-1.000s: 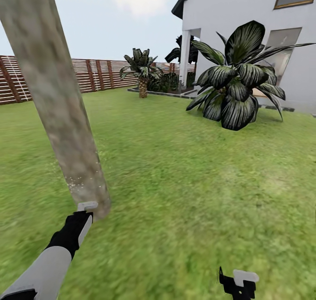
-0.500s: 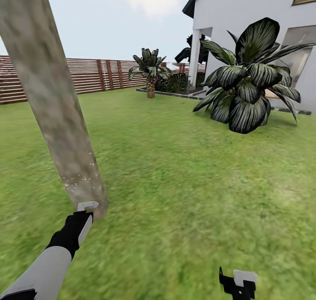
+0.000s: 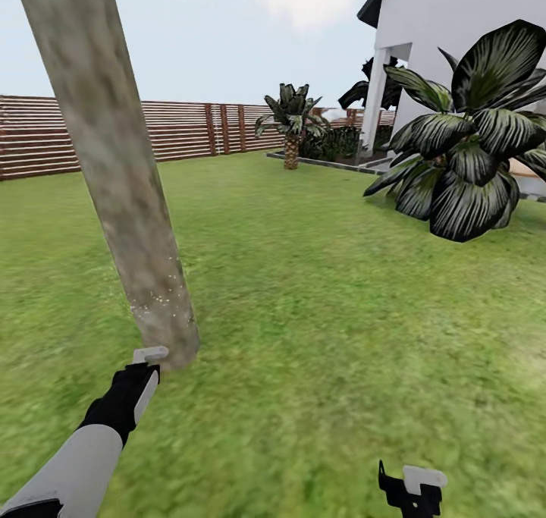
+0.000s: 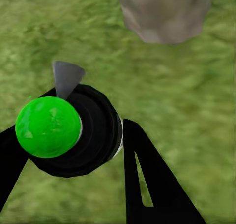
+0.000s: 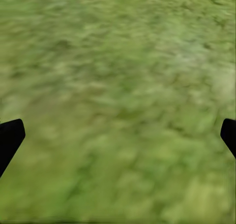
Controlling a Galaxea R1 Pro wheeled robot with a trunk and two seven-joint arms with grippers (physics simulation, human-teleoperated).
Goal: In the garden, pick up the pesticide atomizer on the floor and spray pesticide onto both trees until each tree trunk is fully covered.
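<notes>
Left pincer [image 4: 73,150] is clamped on the pesticide atomizer [image 4: 69,130], nozzle just short of the tree trunk [image 3: 121,177] base, white specks [image 3: 163,298] low down. Right pincer [image 5: 118,135] spread apart over open lawn [image 3: 326,328]; fence [image 3: 152,127] far off.

Mottled grey-tan trunk [image 3: 114,177], seemingly white-specked, green grass [image 3: 326,313]

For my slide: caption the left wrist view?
Left gripper holds green-topped sprayer near tree trunk base.
</notes>
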